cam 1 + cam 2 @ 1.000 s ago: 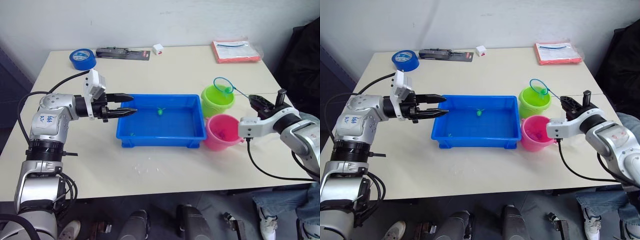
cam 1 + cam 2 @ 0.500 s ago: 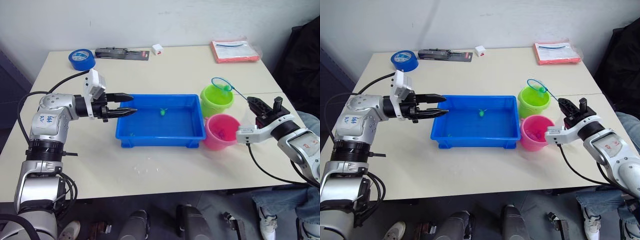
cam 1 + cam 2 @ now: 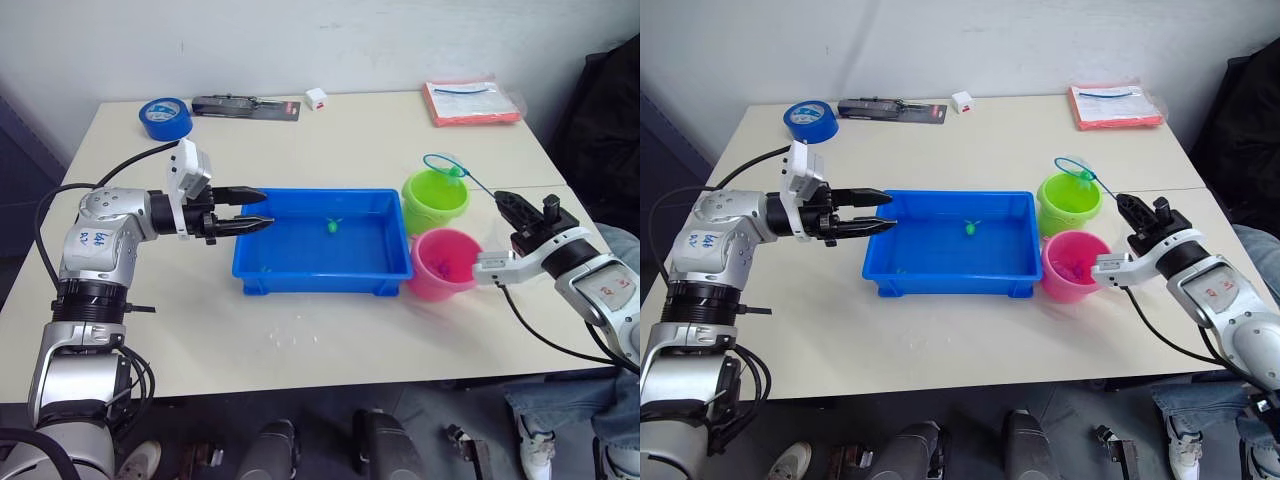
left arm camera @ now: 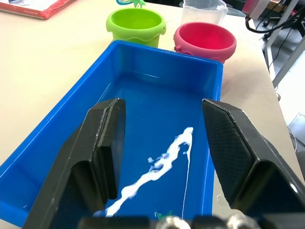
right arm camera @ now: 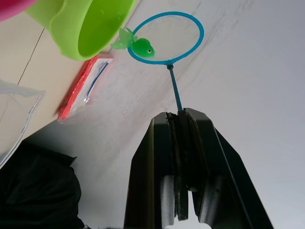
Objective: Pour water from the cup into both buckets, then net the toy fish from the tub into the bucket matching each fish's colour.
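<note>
Above the lime green plastic bucket (image 3: 435, 201), our right hand (image 3: 519, 215) pinches the blue-rimmed hoop net (image 5: 167, 38); its tiny green fish (image 5: 138, 46) may spill outside if tilted early.

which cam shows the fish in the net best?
Right wrist view: the green fish sits sharply on the net rim, next to the green bucket, with the right end effector shut on the handle. In the eye views the fish is a small green speck at the hoop. Left wrist view catches a green sliver above the bucket.
</note>
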